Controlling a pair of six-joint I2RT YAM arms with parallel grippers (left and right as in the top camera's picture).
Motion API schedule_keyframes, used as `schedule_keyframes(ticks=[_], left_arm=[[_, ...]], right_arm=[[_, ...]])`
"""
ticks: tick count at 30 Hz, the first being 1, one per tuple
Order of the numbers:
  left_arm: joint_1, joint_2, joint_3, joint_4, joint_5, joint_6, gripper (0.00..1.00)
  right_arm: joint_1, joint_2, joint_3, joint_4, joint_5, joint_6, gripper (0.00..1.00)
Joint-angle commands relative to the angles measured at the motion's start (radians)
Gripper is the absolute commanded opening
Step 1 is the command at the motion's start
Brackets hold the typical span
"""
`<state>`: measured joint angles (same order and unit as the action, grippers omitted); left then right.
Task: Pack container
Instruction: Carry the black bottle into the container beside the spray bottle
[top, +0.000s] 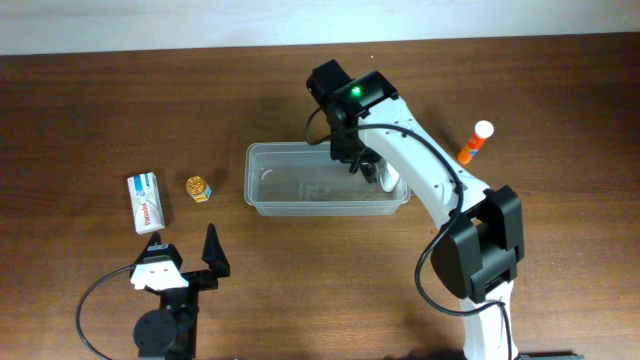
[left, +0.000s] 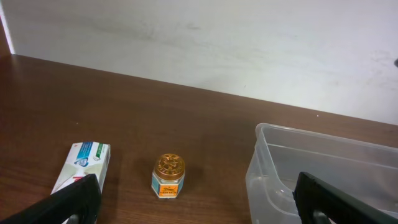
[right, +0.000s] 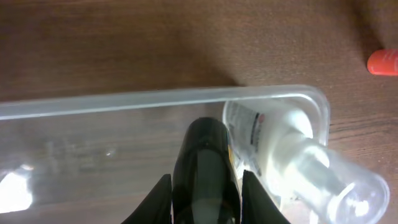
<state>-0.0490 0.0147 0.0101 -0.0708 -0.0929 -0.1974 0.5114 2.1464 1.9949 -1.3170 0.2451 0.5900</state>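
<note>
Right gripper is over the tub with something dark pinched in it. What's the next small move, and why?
Probably lower the right gripper further before opening it: the dark cylinder it pinches isn't yet set down in the container, beside the white bottle standing there.

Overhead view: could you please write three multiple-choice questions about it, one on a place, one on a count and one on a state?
1. The gold-lidded jar stands:
A) between the white box and the container
B) inside the container
C) under the right arm

2. Small items lying outside the container:
A) one
B) three
C) five

3. The left gripper is:
A) shut on the jar
B) open and empty
C) shut on the box

Answers:
1 A, the jar sits apart from both, in the gap between them.
2 B, they are the box, the jar and the orange glue stick.
3 B, its fingers stand wide apart with nothing between them.
</note>
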Motion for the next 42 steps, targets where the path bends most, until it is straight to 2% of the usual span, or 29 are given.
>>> schedule_keyframes(ticks=[1,17,39,42], left_arm=[[0.006,-0.009,-0.001,-0.005,0.007,0.02,1.0],[0.006,-0.009,-0.001,-0.005,0.007,0.02,1.0],[0.006,-0.009,-0.001,-0.005,0.007,0.02,0.99],[0.006,-0.009,-0.001,-0.005,0.007,0.02,0.99]], right_arm=[[-0.014,0.003,-0.03,0.018,0.028,-0.009,0.22],[-0.016,0.003,-0.147,0.17,0.023,-0.006,0.23],[-0.016,0.003,-0.191,0.212,0.022,0.056,0.23],[-0.016,0.003,-0.19,0.216,0.023,0.055,0.29]])
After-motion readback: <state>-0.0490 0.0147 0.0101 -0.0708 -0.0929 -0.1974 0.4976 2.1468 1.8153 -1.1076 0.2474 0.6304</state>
